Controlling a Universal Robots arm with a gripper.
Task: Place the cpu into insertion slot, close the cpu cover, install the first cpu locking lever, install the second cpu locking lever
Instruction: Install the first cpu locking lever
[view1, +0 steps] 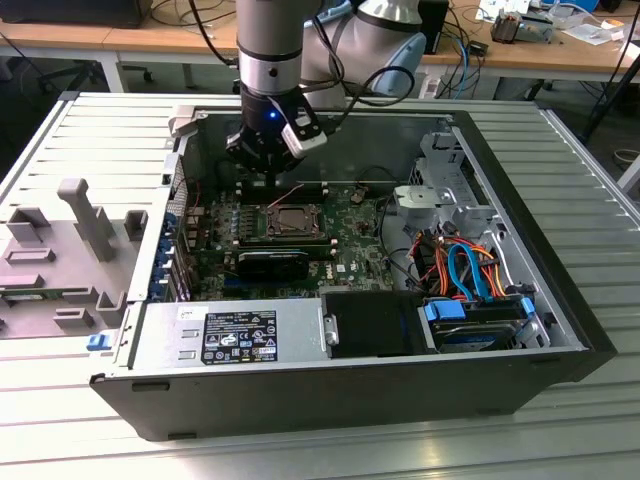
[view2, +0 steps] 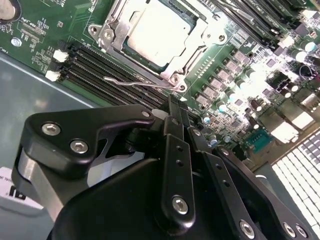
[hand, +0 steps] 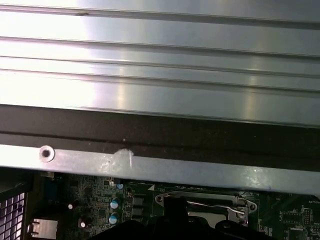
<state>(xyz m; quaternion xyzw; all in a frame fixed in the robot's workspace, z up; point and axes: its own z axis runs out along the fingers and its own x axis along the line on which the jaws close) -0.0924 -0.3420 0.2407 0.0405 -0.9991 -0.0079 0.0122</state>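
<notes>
**Tool** (view2: 175, 112): black two-finger unit, fingers pressed together with nothing between them. In the second wrist view its tips hang just above the memory-slot side of the socket. In the exterior view it hovers over the back of the board.

**Locking lever** (view2: 135, 82): thin bent silver wire along the socket edge nearest the tool. Its free end stands out over the memory slots (view2: 100, 70) and looks unlatched. I cannot tell whether the tool touches it.

**Cpu cover** (view2: 187, 60): silver window frame lying flat on the socket, apparently closed.

**Cpu** (view2: 160, 30): grey metal top showing through the cover's window, seated level in the insertion slot (view1: 290, 222).

**Motherboard** (view1: 350, 255): green, lying flat in the open computer case (view1: 300, 400). The power supply (view1: 230, 335) sits at the front, with blue and orange drive cables (view1: 465, 265) toward the exterior view's right.

**Bench** (view1: 580, 440): ribbed aluminium, carrying the case.

**Handling note (a judgement):**
- The lever step appears to be the one in hand.
- Closed fingertips suit pushing better than gripping.
- Meet the wire near its free end.
- Press down and sideways in one smooth arc so the wire passes under its retaining hook.
- Keep clear of the memory-slot clips.
- A springy wire may slip off a narrow tip, so keep the contact square.
</notes>
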